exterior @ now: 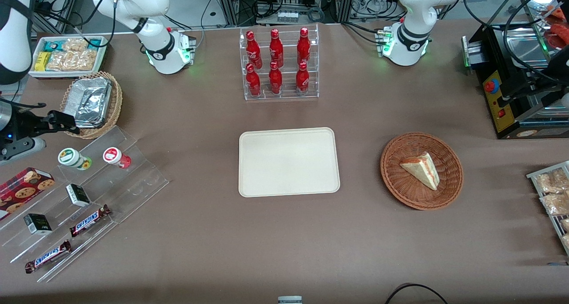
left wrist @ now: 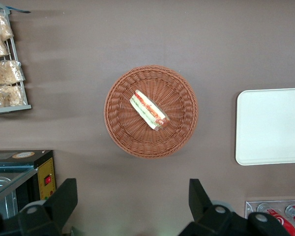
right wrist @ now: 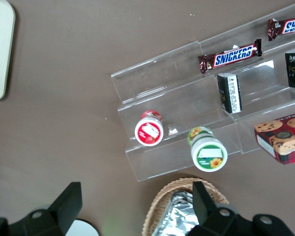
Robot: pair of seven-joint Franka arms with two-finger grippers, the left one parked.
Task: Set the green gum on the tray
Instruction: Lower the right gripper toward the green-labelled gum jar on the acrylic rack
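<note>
**Hovering over the gum, nothing in hand yet**

Holding the gripper (right wrist: 132,216) above the acrylic stand (exterior: 84,197) at the working arm's end of the table, fingers spread wide and gripping nothing. Looking straight down on the gum (right wrist: 208,152), sitting on the stand's top step beside the red-based bottle (right wrist: 149,131), the two apart but near. Seeing the same gum (exterior: 73,158) from the front, leaning a little on its step, white lid up.

Judging it light, rigid and smooth: a small plastic bottle, probably slick on the sides, likely rattling (no telling how full). Favouring a grip across the round body just under the lid, where the fingers can close on parallel walls; pinching the lid rim alone risking a slip or a tilt.

Watching the neighbours. Sitting closest: the red bottle, easy to knock or to take by mistake. Lying nearer the front camera on lower steps: a dark box (exterior: 78,194), two Snickers bars (exterior: 90,220), and a cookie box (exterior: 22,187) beside them. Crowding the stand from farther off: a wicker basket with foil (exterior: 91,103), close under the gripper, so coming down calling for care.

Waiting near the table's middle, well apart from the stand: the tray (exterior: 289,162), bare, with open tabletop between, so nothing blocking the carry.
</note>
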